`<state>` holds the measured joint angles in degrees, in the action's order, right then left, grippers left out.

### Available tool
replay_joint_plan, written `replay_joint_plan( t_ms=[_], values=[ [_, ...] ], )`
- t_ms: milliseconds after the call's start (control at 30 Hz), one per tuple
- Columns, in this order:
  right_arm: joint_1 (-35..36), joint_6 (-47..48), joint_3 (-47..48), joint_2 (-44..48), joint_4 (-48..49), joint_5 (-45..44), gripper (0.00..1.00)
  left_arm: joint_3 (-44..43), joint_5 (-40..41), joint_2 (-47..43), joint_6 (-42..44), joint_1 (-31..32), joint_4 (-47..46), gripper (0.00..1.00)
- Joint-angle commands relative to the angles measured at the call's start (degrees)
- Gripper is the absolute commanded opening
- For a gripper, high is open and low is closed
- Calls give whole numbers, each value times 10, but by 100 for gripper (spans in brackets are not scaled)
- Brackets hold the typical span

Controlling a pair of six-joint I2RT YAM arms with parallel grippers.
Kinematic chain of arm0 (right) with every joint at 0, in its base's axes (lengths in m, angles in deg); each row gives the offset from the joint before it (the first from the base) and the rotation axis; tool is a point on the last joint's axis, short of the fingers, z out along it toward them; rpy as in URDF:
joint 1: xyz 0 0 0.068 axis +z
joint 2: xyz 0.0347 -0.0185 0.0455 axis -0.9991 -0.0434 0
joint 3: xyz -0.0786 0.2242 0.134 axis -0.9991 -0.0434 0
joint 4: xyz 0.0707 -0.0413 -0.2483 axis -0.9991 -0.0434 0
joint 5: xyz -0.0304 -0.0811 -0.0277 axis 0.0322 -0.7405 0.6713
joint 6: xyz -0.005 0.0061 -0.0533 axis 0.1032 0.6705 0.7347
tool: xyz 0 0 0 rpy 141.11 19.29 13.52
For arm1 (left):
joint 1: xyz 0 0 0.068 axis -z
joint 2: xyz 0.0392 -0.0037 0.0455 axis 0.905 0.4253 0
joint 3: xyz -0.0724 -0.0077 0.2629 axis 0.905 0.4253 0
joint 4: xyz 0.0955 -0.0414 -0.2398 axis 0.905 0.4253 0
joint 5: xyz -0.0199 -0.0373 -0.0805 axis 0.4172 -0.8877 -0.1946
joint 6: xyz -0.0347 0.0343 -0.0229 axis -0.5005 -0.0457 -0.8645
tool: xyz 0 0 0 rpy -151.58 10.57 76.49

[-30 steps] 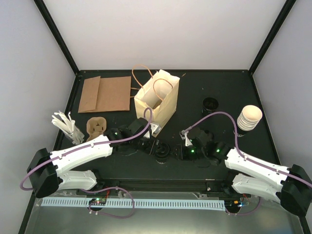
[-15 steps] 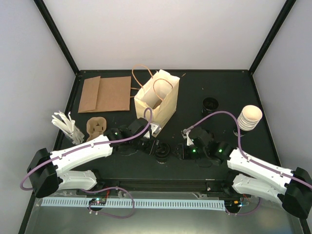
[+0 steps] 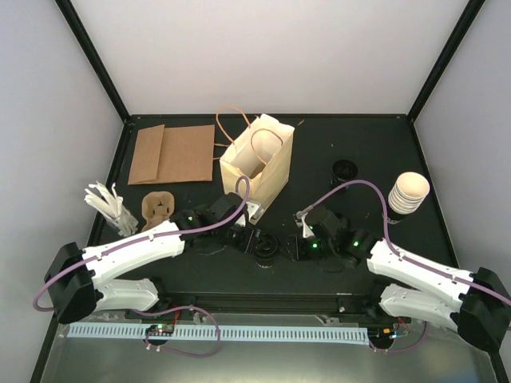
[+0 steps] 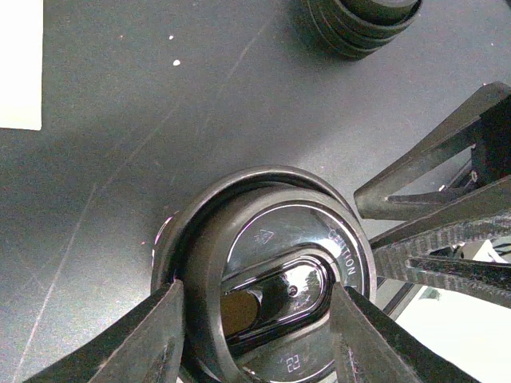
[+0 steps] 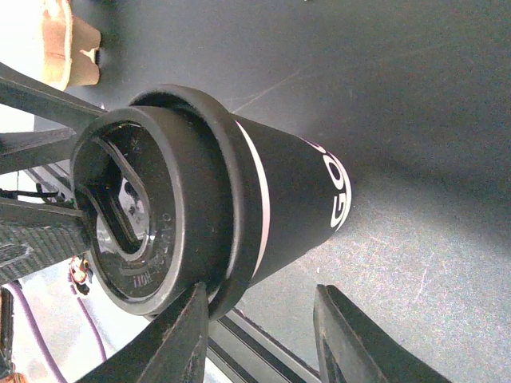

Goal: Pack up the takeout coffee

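Takeout coffee (image 3: 266,249), a black cup with a black lid, is standing upright on the front-middle part of the table. It is sitting between the two grippers and outside the bag.

1. Room: plain white walls (image 3: 263,56) are enclosing the cell on three sides. Black frame posts (image 3: 92,60) are running up the corners.
2. Surface: a matte black table (image 3: 351,144) is carrying every item. Fine scratches and pale specks are showing on it in the wrist views. A white perforated rail (image 3: 239,333) is lying along the near edge.
3. Cream paper bag (image 3: 267,171): standing open at rear middle, loop handles up.
4. Brown paper bag (image 3: 172,153): lying flat at rear left, just beside the cream paper bag.
5. Stack of cream cups (image 3: 408,192): sitting at the far right, well apart from the takeout coffee.
6. Cardboard carrier (image 3: 157,207) and a bundle of white sticks (image 3: 108,203): resting at the left.
7. Stack of black lids (image 3: 345,170): sitting right of the cream paper bag.

Left gripper (image 4: 257,303): its fingers (image 4: 152,343) are flanking the cup's lid; whether they are clamping it cannot be told.

Right gripper (image 5: 262,291): its fingers (image 5: 172,343) are spread. One is lying just beside the lid rim, the other is standing apart from the cup wall, which is showing white lettering.
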<state>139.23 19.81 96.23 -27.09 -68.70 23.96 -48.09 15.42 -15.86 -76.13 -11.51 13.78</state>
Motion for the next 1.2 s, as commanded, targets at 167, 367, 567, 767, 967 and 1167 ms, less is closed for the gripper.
replay_joint_plan(
  t_ms=[167, 367, 567, 767, 967, 1167],
  values=[
    [2, 3, -28, -14, 22, -3, 39, 5, -9, 9, -2, 3, 1, 52],
    [2, 3, -34, -13, 19, -6, 38, 6, -11, 9, -3, 3, 0, 52],
    [2, 14, -9, 5, -8, -19, 39, 3, -4, 5, -3, 3, 4, 52],
    [2, 57, 40, 21, -75, -61, 44, -12, 16, -12, -4, 3, 24, 65],
    [2, 100, 76, 23, -114, -78, 52, -45, 31, -36, -1, 3, 59, 79],
    [3, 143, 108, 25, -145, -104, 78, -69, 62, -74, 0, 2, 95, 87]
  ],
)
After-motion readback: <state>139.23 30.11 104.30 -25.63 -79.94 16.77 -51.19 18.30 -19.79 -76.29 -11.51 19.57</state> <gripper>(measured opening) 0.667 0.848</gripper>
